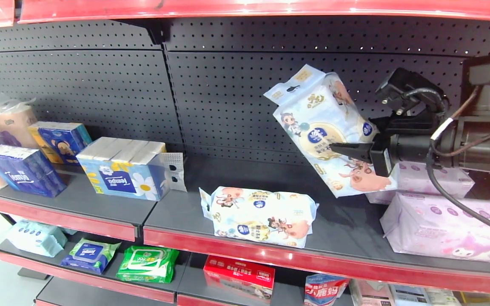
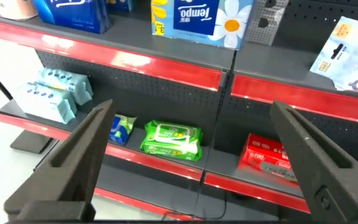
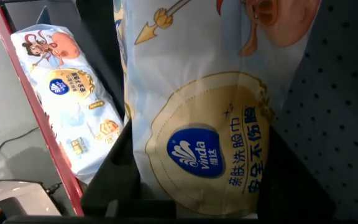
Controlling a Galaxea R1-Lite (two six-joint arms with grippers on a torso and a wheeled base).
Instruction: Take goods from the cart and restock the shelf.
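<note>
While our right hand [image 1: 354, 146] is clamping the tissue pack [image 1: 319, 123], tilted over the shelf [image 1: 347, 227] at right centre of the frame, we are aiming to level it and lower it gently between the lying pack [image 1: 262, 216] and the pink packs [image 1: 436, 225]; our left hand [image 2: 192, 111] is sitting released.

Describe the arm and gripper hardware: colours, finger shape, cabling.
Right gripper: black, with wedge-shaped fingers tapering to a point, on a blocky black body. A black camera block is mounted on it. The arm link behind is silver-grey metal, with black cables looping along it. Left gripper: two matte dark-grey, flat-faced fingers narrowing toward the tips.
</note>
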